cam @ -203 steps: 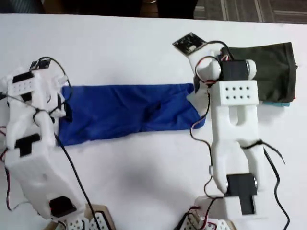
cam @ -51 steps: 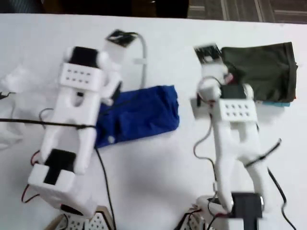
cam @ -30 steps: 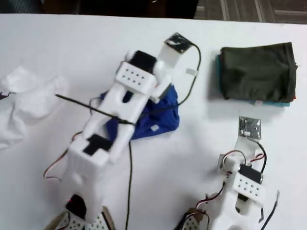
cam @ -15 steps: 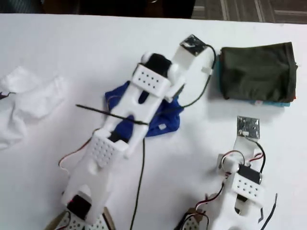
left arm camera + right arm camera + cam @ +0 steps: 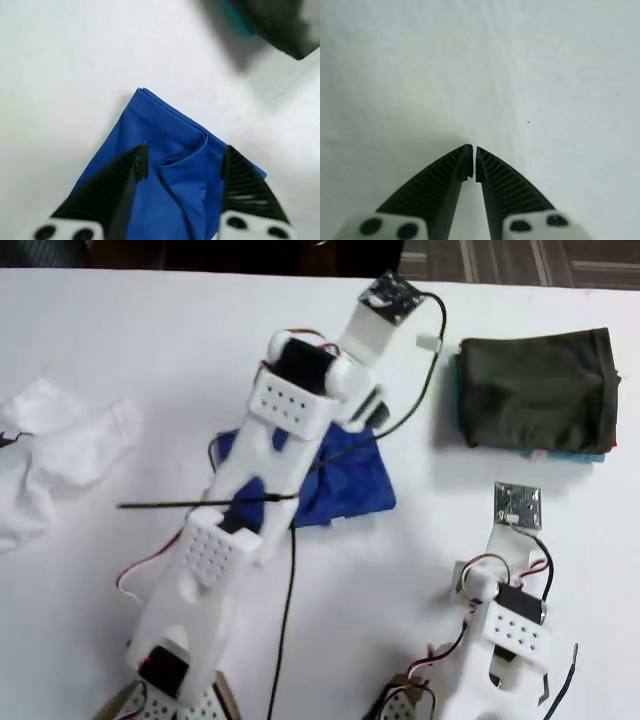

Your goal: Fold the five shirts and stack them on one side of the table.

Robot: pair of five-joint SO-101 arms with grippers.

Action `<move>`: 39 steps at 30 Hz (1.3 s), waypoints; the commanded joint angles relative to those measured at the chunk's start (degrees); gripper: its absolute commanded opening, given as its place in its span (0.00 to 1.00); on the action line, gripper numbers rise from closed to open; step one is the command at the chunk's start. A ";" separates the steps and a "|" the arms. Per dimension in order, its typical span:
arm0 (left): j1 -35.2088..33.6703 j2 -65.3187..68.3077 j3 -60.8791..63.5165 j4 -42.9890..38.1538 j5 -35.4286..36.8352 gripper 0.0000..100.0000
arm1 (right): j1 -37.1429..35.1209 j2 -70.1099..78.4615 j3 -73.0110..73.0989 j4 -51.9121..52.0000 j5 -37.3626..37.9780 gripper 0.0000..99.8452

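At the far left edge of the white table (image 5: pixel 150 340) lies a crumpled white shirt (image 5: pixel 60 455), unfolded and well apart from everything else. Next to the right, the left arm (image 5: pixel 250 510) stretches from its base at the near edge diagonally toward the far middle of the table. Its claw (image 5: pixel 185 152) is released, the two black fingers (image 5: pixel 125 175) spread wide with nothing between them, and it hangs over the blue shirt (image 5: pixel 150 130); whether the tips touch the cloth cannot be told. The blue shirt lies in a compact folded bundle around the middle of the table, partly under that arm, with a raised crease between the spread fingers. Further right, near the far right edge, a folded dark green shirt (image 5: pixel 535 390) sits on top of a teal one (image 5: pixel 580 455), whose edge shows along the near side of the stack. The stack is apart from the blue shirt. At the near right, the right arm (image 5: pixel 505 625) is drawn back close to its base, its claw (image 5: pixel 472 155) clenched on nothing above bare tabletop.
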 commanded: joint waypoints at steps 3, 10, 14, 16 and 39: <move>-0.79 -7.30 14.20 0.88 0.35 0.05 | -0.22 -1.45 -0.26 -0.92 0.70 0.02; -3.08 -6.15 33.19 -5.80 0.53 0.02 | -0.22 -1.45 -0.26 -0.92 0.70 0.02; -1.76 -6.15 36.26 -8.35 0.62 0.02 | 0.04 -1.45 -0.26 -0.92 0.53 0.02; -0.53 -6.07 36.70 -8.88 0.62 0.02 | 0.22 -1.45 -0.26 -0.92 0.35 0.02; -3.87 -5.89 29.23 -6.15 3.25 0.02 | 2.77 -1.45 -0.62 -1.01 -1.76 0.02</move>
